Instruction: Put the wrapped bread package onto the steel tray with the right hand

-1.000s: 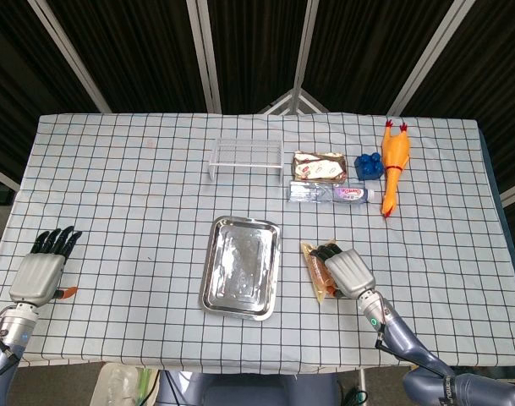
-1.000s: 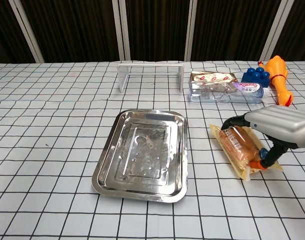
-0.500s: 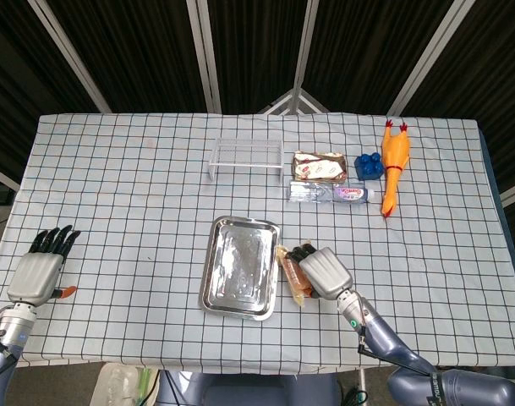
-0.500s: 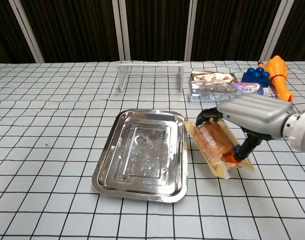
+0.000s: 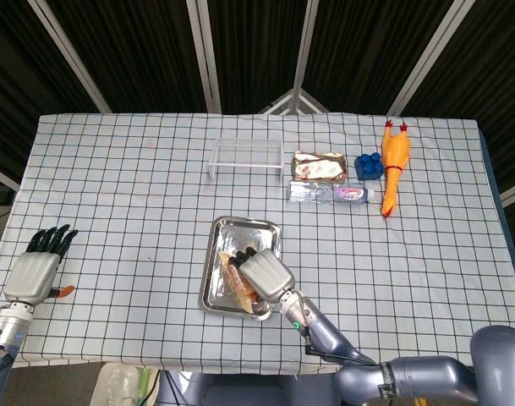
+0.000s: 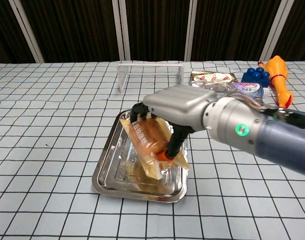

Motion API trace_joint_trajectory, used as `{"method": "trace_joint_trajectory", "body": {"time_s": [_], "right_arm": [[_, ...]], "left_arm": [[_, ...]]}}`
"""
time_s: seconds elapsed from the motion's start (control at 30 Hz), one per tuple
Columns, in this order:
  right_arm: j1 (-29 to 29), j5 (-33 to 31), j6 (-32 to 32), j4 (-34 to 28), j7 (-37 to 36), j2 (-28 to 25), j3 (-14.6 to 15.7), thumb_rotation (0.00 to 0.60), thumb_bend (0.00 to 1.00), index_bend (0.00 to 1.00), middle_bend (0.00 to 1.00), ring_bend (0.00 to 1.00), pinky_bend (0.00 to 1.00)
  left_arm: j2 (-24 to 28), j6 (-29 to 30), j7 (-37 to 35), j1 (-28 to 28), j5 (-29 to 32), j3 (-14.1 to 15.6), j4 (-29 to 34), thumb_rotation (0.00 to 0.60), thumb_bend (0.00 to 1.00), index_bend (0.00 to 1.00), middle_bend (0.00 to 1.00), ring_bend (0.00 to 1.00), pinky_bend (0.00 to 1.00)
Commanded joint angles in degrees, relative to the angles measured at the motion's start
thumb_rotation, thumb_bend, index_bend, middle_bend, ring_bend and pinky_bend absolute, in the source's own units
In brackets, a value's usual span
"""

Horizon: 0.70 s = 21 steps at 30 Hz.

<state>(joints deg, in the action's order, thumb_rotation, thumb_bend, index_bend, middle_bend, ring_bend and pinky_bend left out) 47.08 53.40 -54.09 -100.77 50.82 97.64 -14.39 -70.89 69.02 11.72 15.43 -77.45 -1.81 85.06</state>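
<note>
My right hand (image 6: 180,107) (image 5: 265,275) grips the wrapped bread package (image 6: 150,142) (image 5: 238,281), a brown loaf in clear film. The hand and package hang over the middle of the steel tray (image 6: 112,172) (image 5: 219,233). The chest view shows the package tilted, its low end close to the tray floor; whether it touches I cannot tell. At the table's left front edge, my left hand (image 5: 35,269) rests with its fingers spread and holds nothing.
A white wire rack (image 5: 246,155) (image 6: 151,75) stands behind the tray. To its right lie a snack pack (image 5: 318,166), a plastic bottle (image 5: 329,194), a blue toy (image 5: 369,165) and a rubber chicken (image 5: 393,162).
My right hand has carried the bread package leftward from the cloth beside the tray to above the tray's middle. The left hand has stayed put.
</note>
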Motion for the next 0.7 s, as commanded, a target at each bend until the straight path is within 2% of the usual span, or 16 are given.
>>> {"method": "trace_joint_trajectory", "body": {"time_s": [0.03,0.1,0.13,0.17,0.2,0.23,0.27,0.33,0.4,0.53,0.7], "right_arm": [[4.9,-6.93,-2.35,4.15,4.71,5.4,-2.32,0.6,0.31,0.37,0.47,0.43,0.71],[6.06,-8.99,-2.85,5.41,5.27,6.29,-2.62,0.6,0.31,0.34,0.47,0.43,0.71],[6.51,-9.71,-3.06,5.84,5.43,6.52,-2.65,0.6,0.31,0.28,0.46,0.41,0.71],[6.87,-10.34,-3.31,6.21,5.55,6.64,-2.63,0.6,0.31,0.17,0.42,0.36,0.68],[7.19,-10.94,-3.58,6.43,5.7,6.68,-2.55,0.6,0.31,0.1,0.37,0.32,0.66],[7.43,-11.39,-3.9,6.47,5.81,6.64,-2.42,0.6,0.31,0.03,0.28,0.22,0.61],[7.53,-11.66,-4.12,6.39,5.84,6.57,-2.29,0.6,0.31,0.0,0.18,0.12,0.55],[7.79,-12.63,-4.55,5.56,5.93,6.07,-1.88,0.6,0.31,0.0,0.07,0.02,0.47],[7.88,-13.19,-5.66,4.07,6.31,5.21,-1.43,0.6,0.31,0.0,0.02,0.0,0.4],[7.6,-15.51,-7.77,-0.99,7.38,2.65,-0.25,0.6,0.31,0.0,0.0,0.0,0.3],[6.78,-15.38,-12.34,-7.25,8.54,-0.23,1.91,0.6,0.31,0.0,0.0,0.0,0.28]], "left_arm": [[0.22,0.26,-0.41,-0.13,-0.27,0.13,0.09,0.6,0.05,0.0,0.0,0.0,0.0],[0.39,0.14,-0.81,-0.11,-0.33,0.18,0.02,0.6,0.05,0.0,0.0,0.0,0.0],[0.49,-0.1,-1.22,-0.06,-0.31,0.21,-0.05,0.6,0.05,0.0,0.0,0.0,0.0],[0.57,-0.28,-1.54,-0.01,-0.23,0.2,-0.15,0.6,0.05,0.0,0.0,0.0,0.0],[0.6,-0.39,-1.64,0.02,-0.16,0.18,-0.29,0.6,0.05,0.0,0.0,0.0,0.0],[0.61,-0.52,-1.76,0.05,-0.03,0.16,-0.37,0.6,0.05,0.0,0.0,0.0,0.0],[0.61,-0.62,-1.85,0.08,0.07,0.13,-0.39,0.6,0.05,0.0,0.0,0.0,0.0],[0.6,-0.76,-1.88,0.12,0.26,0.08,-0.45,0.6,0.05,0.0,0.0,0.0,0.0],[0.59,-0.81,-1.81,0.12,0.38,0.09,-0.4,0.6,0.05,0.0,0.0,0.0,0.0],[0.5,-0.41,-1.79,0.07,-0.31,0.34,-0.3,0.6,0.05,0.0,0.0,0.0,0.0],[0.35,0.09,-1.68,-0.07,-1.6,1.0,-0.05,0.6,0.05,0.0,0.0,0.0,0.0]]}}
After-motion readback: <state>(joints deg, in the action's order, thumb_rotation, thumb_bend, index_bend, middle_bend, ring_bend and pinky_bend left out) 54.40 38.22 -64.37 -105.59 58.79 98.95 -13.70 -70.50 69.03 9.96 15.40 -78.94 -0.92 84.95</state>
